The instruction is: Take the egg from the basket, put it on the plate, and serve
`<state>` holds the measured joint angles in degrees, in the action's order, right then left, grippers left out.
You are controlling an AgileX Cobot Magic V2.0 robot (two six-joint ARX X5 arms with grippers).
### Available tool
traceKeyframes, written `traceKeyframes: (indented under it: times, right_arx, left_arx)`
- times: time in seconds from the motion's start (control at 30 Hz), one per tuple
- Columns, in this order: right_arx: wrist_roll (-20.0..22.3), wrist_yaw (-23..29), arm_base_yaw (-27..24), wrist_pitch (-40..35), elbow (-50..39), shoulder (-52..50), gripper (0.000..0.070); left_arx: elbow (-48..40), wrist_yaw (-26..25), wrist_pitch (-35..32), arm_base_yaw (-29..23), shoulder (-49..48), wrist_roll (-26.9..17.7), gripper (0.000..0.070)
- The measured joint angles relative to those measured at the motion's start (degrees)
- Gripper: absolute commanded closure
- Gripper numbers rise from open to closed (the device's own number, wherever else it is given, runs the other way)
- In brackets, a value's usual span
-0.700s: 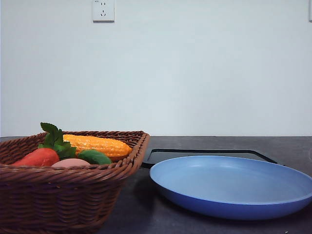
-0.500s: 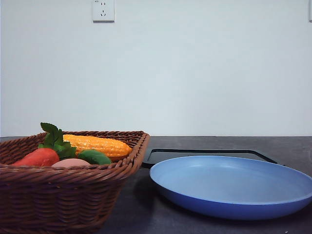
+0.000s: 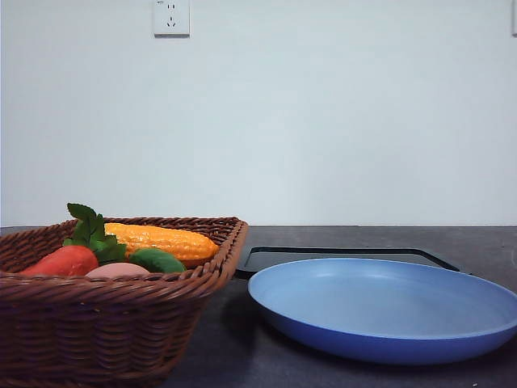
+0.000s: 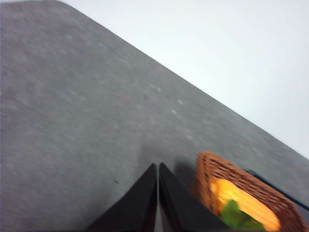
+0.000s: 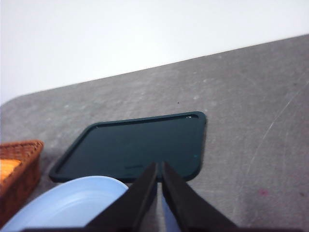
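The pinkish egg (image 3: 118,270) lies low in the brown wicker basket (image 3: 97,331) at the front left, half hidden behind the rim. The light blue plate (image 3: 388,311) sits to the basket's right. My left gripper (image 4: 158,166) is shut with nothing in it and hovers over bare table beside the basket (image 4: 244,193). My right gripper (image 5: 159,166) is also shut and holds nothing, on the near side of the plate and the black tray (image 5: 140,145).
In the basket lie a yellow corn cob (image 3: 161,241), a red-orange vegetable with green leaves (image 3: 65,260) and a green vegetable (image 3: 157,260). A flat black tray (image 3: 339,255) rests behind the plate. Grey tabletop (image 4: 72,121) stretches left of the basket.
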<state>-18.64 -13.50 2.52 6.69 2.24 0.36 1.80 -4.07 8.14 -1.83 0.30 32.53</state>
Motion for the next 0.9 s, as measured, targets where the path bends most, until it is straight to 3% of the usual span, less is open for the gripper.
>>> traceKeyframes:
  times: [0.2,0.37,0.67,0.9]
  right_arx:
    - [-3.6,0.0,0.0,4.9,0.7,0.0,0.07]
    - [-4.2,0.0,0.0,9.5,5.2,1.0,0.07]
    - [-4.2,0.0,0.0,16.5,15.6,11.5,0.07]
    - [-2.6,-0.8,0.0,19.0,23.4,22.3,0.07]
  left_arx:
    - [0.0,-7.2,0.5,0.0,0.0,0.7,0.07]
    - [1.7,-9.9,0.9,0.0,2.5,1.2,0.07]
    - [11.1,-16.9,3.5,0.0,15.3,0.5,0.07]
    - [21.4,-20.9,6.0,0.0,27.7,-3.7,0.07]
